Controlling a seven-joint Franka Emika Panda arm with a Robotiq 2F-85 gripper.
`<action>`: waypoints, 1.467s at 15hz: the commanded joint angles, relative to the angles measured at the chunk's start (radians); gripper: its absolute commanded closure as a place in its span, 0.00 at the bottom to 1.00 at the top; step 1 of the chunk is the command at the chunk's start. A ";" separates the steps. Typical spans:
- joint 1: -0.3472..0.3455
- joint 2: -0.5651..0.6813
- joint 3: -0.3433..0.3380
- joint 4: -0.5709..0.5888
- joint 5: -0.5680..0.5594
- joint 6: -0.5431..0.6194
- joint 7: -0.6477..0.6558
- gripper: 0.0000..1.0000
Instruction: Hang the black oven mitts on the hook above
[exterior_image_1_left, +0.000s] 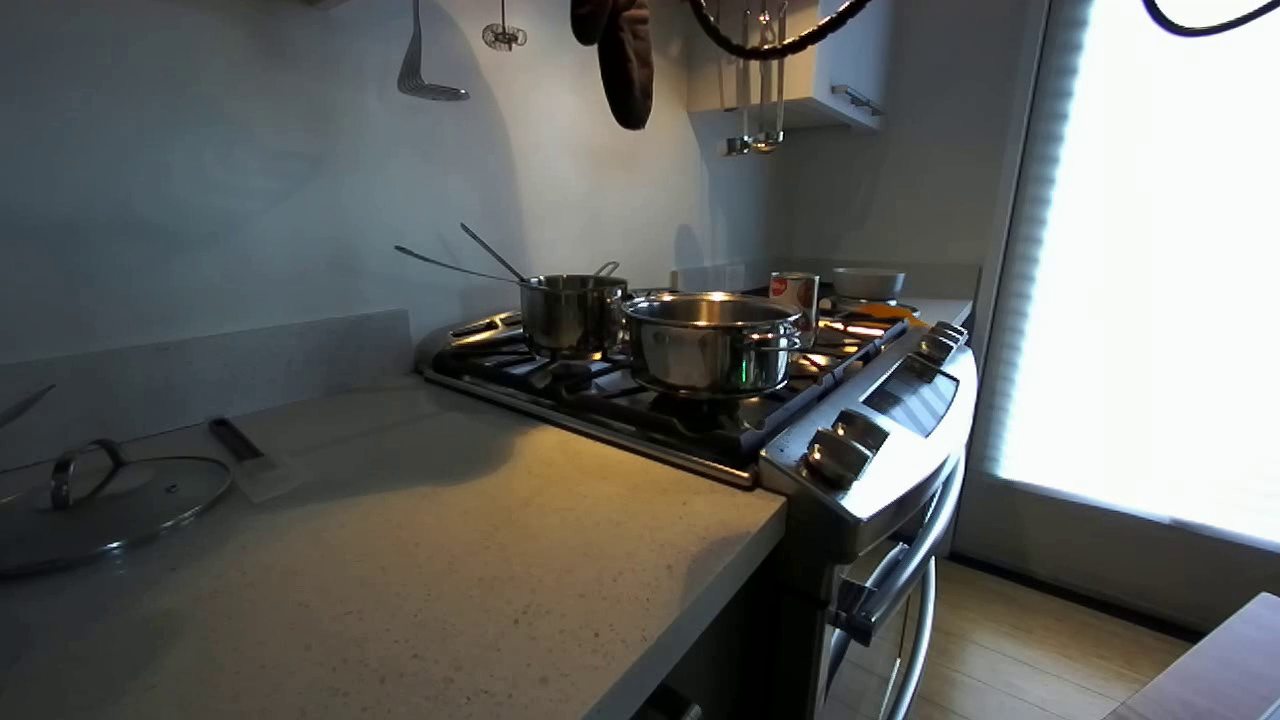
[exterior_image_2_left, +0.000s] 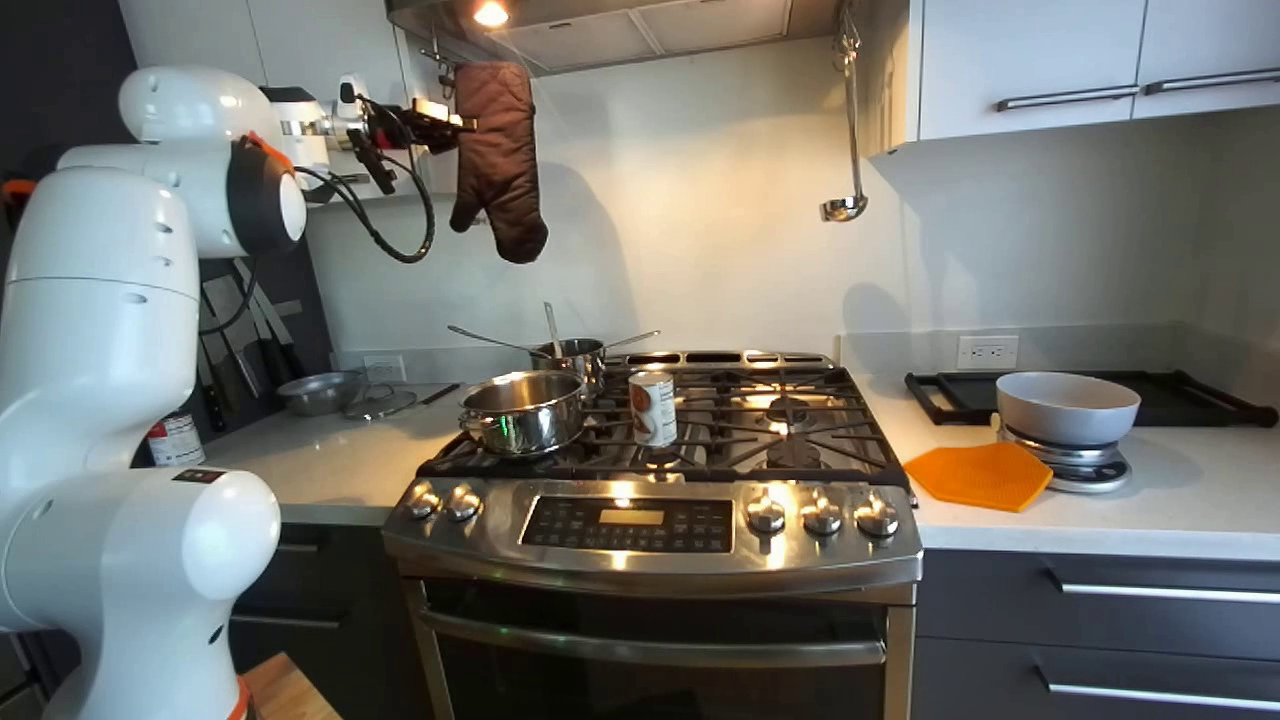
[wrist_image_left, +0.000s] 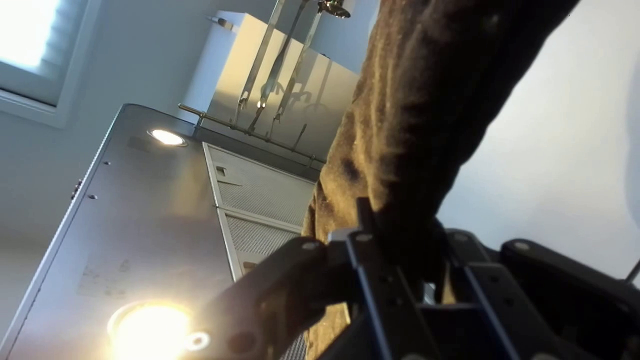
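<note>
The dark brown-black oven mitt (exterior_image_2_left: 500, 150) hangs thumb-down by the left side of the range hood; its lower end shows in an exterior view (exterior_image_1_left: 627, 70). It also fills the upper middle of the wrist view (wrist_image_left: 415, 100). I cannot tell whether a second mitt lies behind it. My gripper (exterior_image_2_left: 462, 124) is at the mitt's left edge, a little below its top, shut on bunched cloth between the fingers (wrist_image_left: 402, 225). Metal hooks (exterior_image_2_left: 443, 70) hang under the hood just left of the mitt's top. Whether the mitt's loop is on a hook cannot be seen.
The range hood (exterior_image_2_left: 620, 35) is above, with a rail (wrist_image_left: 270, 137) of hanging utensils on its far side. A wall cabinet (exterior_image_2_left: 335, 110) is behind the wrist. Below are a steel pot (exterior_image_2_left: 525, 415), a saucepan (exterior_image_2_left: 580, 360) and a can (exterior_image_2_left: 653, 410) on the stove.
</note>
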 joint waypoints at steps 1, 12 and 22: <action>-0.002 -0.022 -0.010 -0.034 -0.021 -0.001 0.017 0.95; -0.009 -0.025 -0.028 -0.023 0.003 -0.058 0.017 0.95; -0.002 0.006 -0.022 0.008 0.010 -0.067 0.006 0.95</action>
